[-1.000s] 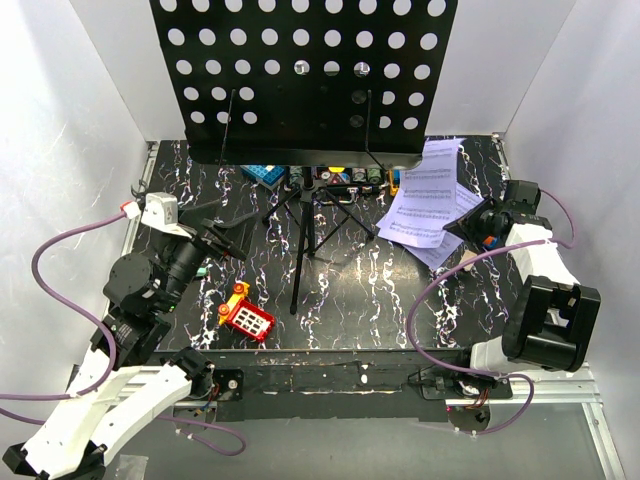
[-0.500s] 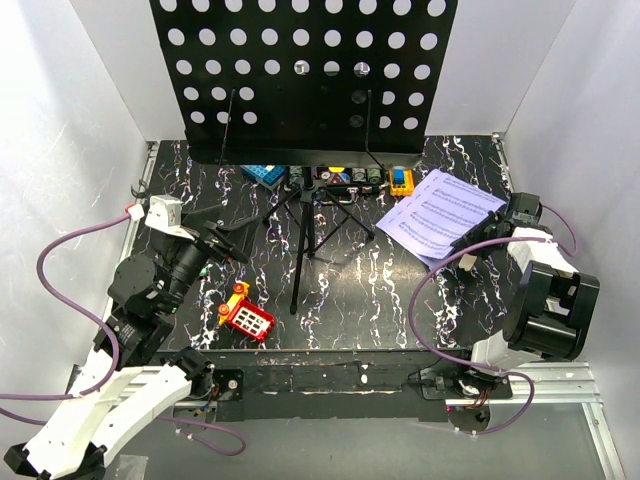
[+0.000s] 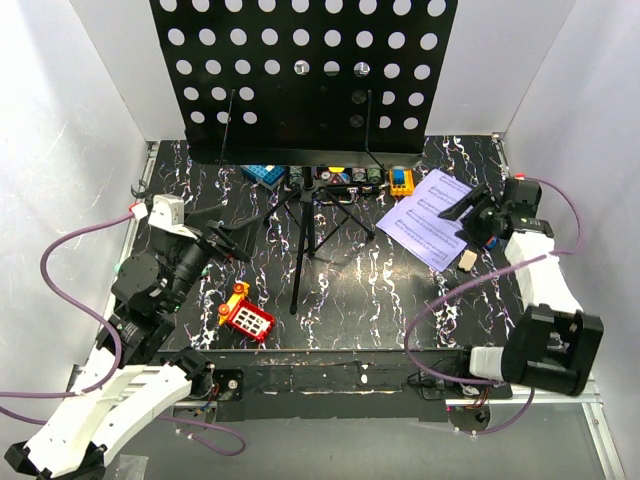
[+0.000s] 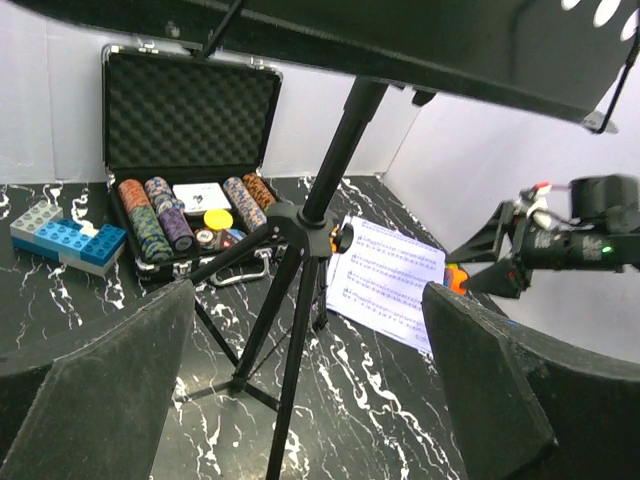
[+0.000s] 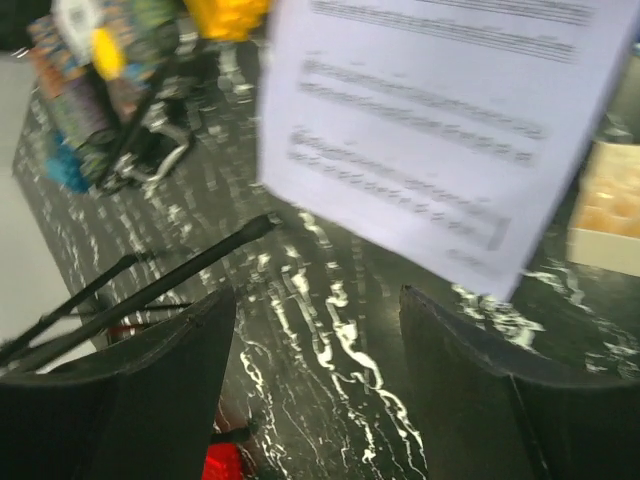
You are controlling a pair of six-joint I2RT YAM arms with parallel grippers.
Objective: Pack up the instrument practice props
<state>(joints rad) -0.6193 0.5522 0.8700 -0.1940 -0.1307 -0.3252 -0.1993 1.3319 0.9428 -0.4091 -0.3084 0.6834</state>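
You are working in a robot test cell in a lab. Plain white panels close off the back and both sides of a black, marble-patterned counter. The left arm and the right arm are bolted at the counter's near edge, next to a bare metal rail, and purple cables loop loose around them. The items on the counter are unrelated props: a music stand, a poker chip case and a red-and-yellow toy.
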